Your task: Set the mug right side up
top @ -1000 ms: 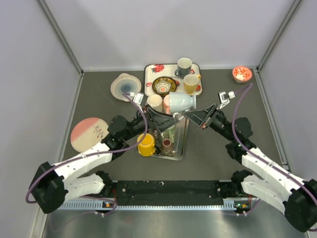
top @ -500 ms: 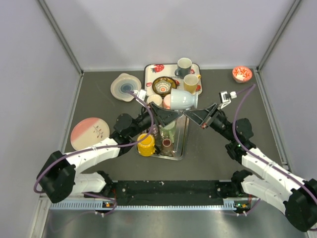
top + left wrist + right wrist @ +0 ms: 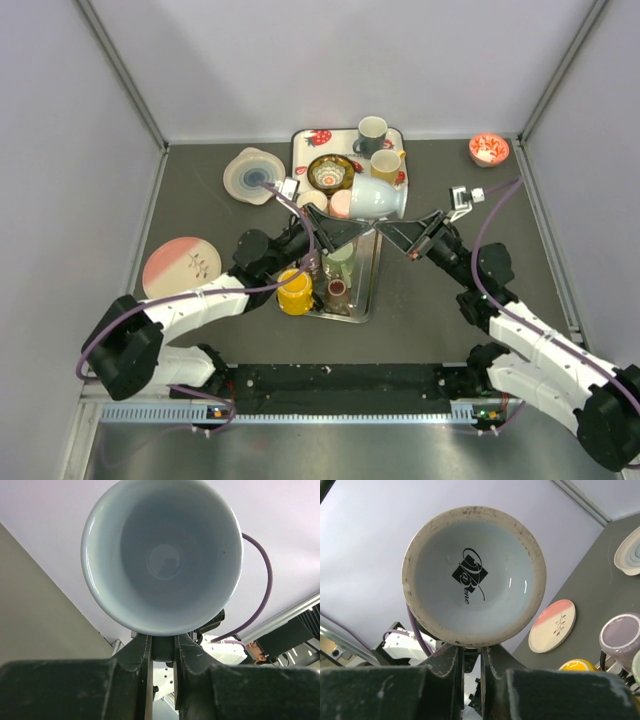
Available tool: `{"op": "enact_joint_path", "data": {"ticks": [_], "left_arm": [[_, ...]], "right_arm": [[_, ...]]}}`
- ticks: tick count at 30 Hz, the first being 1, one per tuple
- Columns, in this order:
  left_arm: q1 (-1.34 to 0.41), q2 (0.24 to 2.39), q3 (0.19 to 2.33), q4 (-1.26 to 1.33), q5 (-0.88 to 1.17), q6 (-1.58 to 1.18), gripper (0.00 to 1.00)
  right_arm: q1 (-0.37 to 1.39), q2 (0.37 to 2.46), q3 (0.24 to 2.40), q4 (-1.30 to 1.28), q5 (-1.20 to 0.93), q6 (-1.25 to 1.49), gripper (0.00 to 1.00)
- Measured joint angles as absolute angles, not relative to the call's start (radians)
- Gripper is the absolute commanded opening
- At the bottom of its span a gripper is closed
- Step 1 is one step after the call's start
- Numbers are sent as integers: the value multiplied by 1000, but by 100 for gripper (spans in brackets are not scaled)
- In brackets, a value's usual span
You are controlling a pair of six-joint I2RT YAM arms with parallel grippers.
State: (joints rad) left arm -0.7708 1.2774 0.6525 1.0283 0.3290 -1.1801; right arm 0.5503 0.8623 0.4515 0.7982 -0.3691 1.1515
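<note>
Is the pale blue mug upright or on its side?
On its side. The mug shows its empty inside to the left wrist camera and its base to the right.

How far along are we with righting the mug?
Done: the pale blue mug is up in mid-air, lying on its side. In hand: the left pincer grips its mouth end, the right pincer its base end. Left: tip it mouth-up and set it down.

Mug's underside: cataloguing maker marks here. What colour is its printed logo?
Black, on the mug's pale blue base; clearest in the right wrist view.
</note>
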Motion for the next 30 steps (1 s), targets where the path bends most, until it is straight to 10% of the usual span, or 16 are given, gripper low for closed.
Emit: {"op": "enact_joint_path", "data": {"ticks": [3, 6, 12, 30], "left_arm": [[-770, 1279, 663, 1011, 344, -1171, 0], [-770, 1272, 686, 949, 363, -1133, 0], [-769, 1179, 717, 690, 333, -981, 0], [-703, 878, 987, -274, -232, -414, 0]], "right_arm": [[551, 844, 452, 770, -367, 1132, 5], [551, 819, 464, 706, -357, 1105, 39], [576, 783, 543, 430, -431, 982, 66], [581, 575, 761, -318, -204, 577, 68]]}}
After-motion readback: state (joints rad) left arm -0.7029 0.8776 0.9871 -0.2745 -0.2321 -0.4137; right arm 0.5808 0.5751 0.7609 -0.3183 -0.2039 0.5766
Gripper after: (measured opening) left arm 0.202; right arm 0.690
